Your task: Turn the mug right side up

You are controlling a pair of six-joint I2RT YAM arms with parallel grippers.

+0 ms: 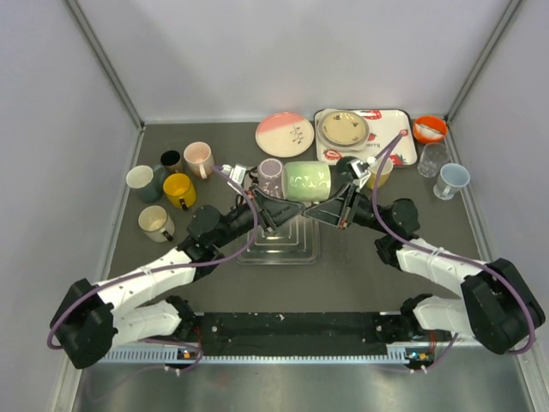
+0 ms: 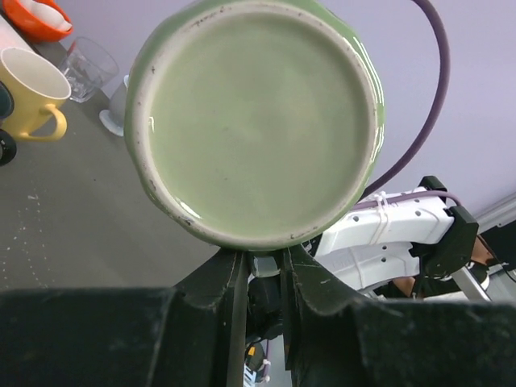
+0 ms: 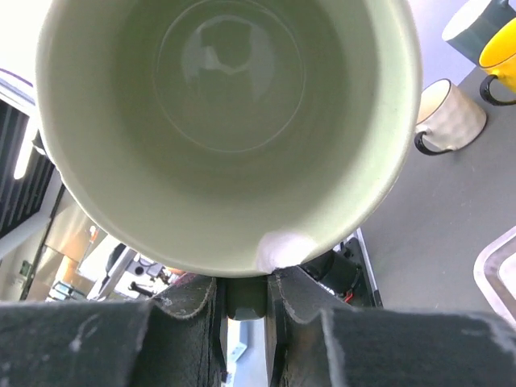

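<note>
A pale green mug (image 1: 307, 180) hangs on its side in the air above a clear plastic tray (image 1: 283, 245), mouth to the right. The left wrist view shows its round base (image 2: 254, 121). The right wrist view looks into its open mouth (image 3: 230, 121). My left gripper (image 1: 287, 207) (image 2: 262, 262) is shut on the mug's handle from the base side. My right gripper (image 1: 328, 209) (image 3: 244, 290) is shut on the same handle from the mouth side. The handle shows only as a small stub between each pair of fingers.
A purple mug (image 1: 271, 176) stands just left of the held mug. Several mugs, among them a yellow one (image 1: 179, 190), crowd the back left. A pink plate (image 1: 285, 134), a white tray (image 1: 403, 146) with a plate, an orange bowl (image 1: 429, 129), a glass (image 1: 431, 159) and a cup (image 1: 451, 180) stand back right.
</note>
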